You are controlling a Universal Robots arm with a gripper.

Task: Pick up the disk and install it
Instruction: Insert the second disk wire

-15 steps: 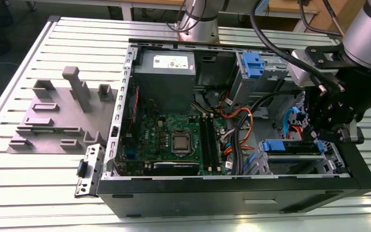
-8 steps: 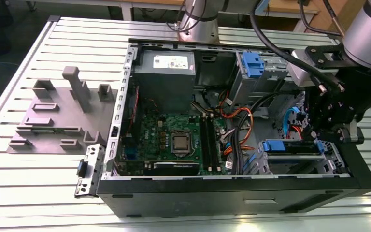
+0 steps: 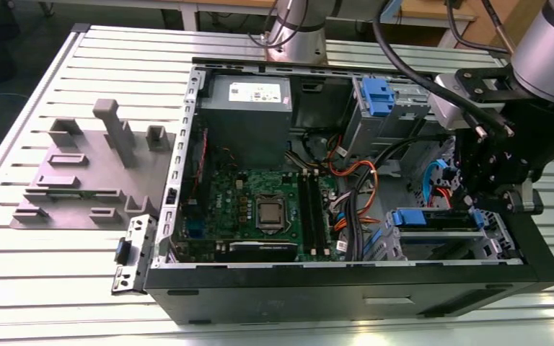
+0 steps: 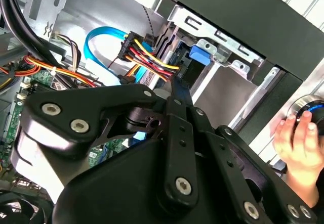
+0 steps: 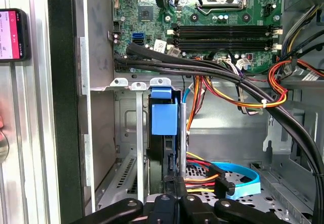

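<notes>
End effector (image 3: pixel 484 194) positioned over drive bay (image 3: pixel 441 231) for insertion; disk (image 5: pixel 164 128) seated edgewise; gripper shut, not holding it.

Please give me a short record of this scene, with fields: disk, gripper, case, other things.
disk: blue-framed, standing in the drive cage
gripper: inside the case, close to the disk
case: open, motherboard and cables exposed, on a slatted table
other: grey fixture plate at the exterior view's left; a person's hand beside the case
</notes>
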